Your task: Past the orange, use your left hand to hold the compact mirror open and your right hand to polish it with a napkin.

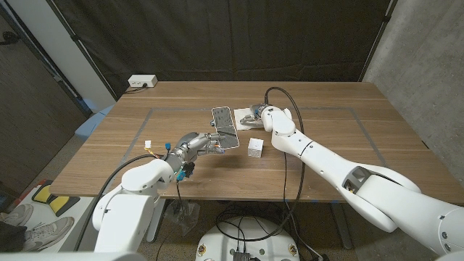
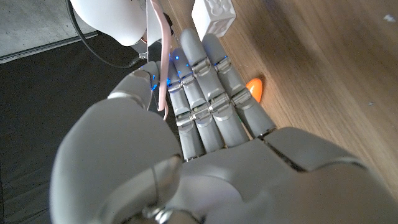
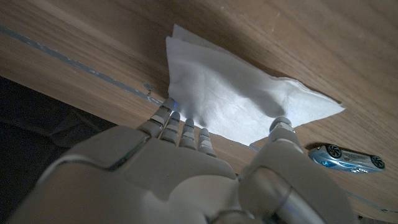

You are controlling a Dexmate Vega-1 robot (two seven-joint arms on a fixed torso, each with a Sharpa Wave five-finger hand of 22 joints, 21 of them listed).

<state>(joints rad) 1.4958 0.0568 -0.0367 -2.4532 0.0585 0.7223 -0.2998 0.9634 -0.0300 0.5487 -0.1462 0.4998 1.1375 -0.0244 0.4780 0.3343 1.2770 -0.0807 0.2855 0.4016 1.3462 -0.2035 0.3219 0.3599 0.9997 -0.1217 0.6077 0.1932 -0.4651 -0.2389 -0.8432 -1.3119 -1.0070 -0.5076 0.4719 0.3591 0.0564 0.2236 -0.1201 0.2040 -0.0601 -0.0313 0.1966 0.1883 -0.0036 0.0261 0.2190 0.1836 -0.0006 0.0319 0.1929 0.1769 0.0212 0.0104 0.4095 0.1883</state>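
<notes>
The compact mirror (image 1: 225, 127) is held open above mid-table, its lid tilted up. My left hand (image 1: 197, 145) grips it from its left side; in the left wrist view a thin pink edge of the compact mirror (image 2: 163, 68) runs between thumb and fingers (image 2: 205, 93). A bit of the orange (image 2: 255, 89) peeks out past those fingers. The white napkin (image 3: 230, 87) lies flat on the wood just right of the mirror. My right hand (image 1: 255, 116) hovers over it, fingertips (image 3: 180, 127) and thumb touching its near edge without lifting it.
A white cube (image 1: 254, 148) sits right of the mirror, also white cube (image 2: 214, 15). A small blue toy car (image 3: 345, 157) lies beside the napkin. A white power strip (image 1: 142, 82) is at the table's far left. Grey tape lines (image 1: 348, 110) mark a rectangle.
</notes>
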